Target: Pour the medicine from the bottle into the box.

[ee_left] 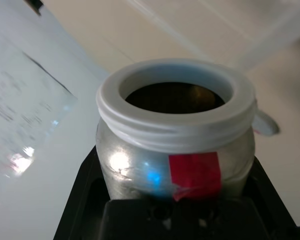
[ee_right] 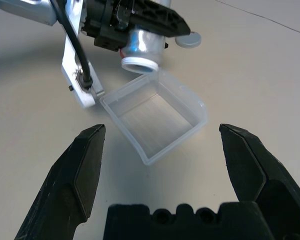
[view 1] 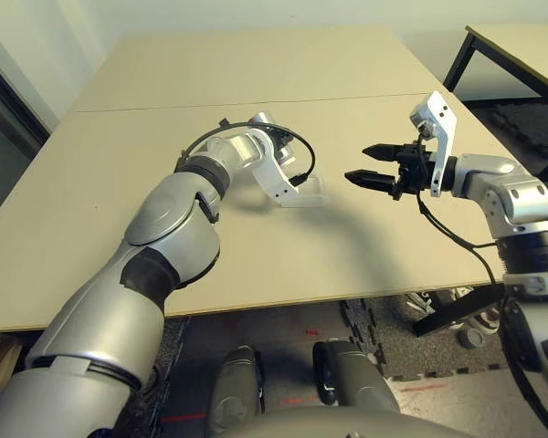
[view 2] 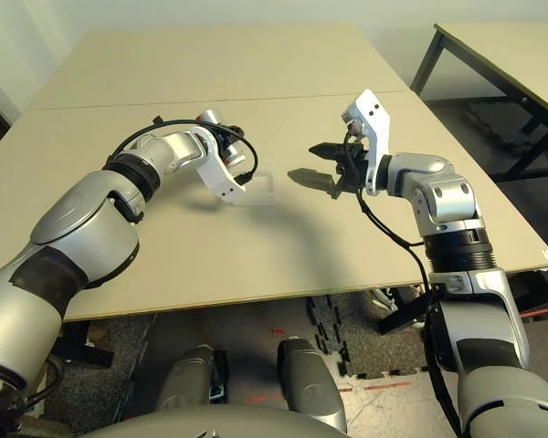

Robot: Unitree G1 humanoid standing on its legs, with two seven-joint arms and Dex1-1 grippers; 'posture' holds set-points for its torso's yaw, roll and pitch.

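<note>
Bottle (ee_right: 142, 47) uncapped, tilted over clear box (ee_right: 155, 117) at frame centre | left gripper (ee_right: 140, 22) clamped on its body | right gripper (ee_right: 160, 150) fingers wide apart | light, stiff, smooth metal; hold mid-body.

Pale beige table (view 1: 164, 173) with a seam across it, clear plastic box (ee_right: 155, 117) resting on it, round grey cap (ee_right: 188, 40) just beyond

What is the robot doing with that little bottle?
The left gripper holds the open bottle tipped over the edge of the clear box on the table. Its grey cap lies on the table behind. The box looks empty, so nothing has poured yet. The right gripper waits open beside the box, holding nothing.
</note>
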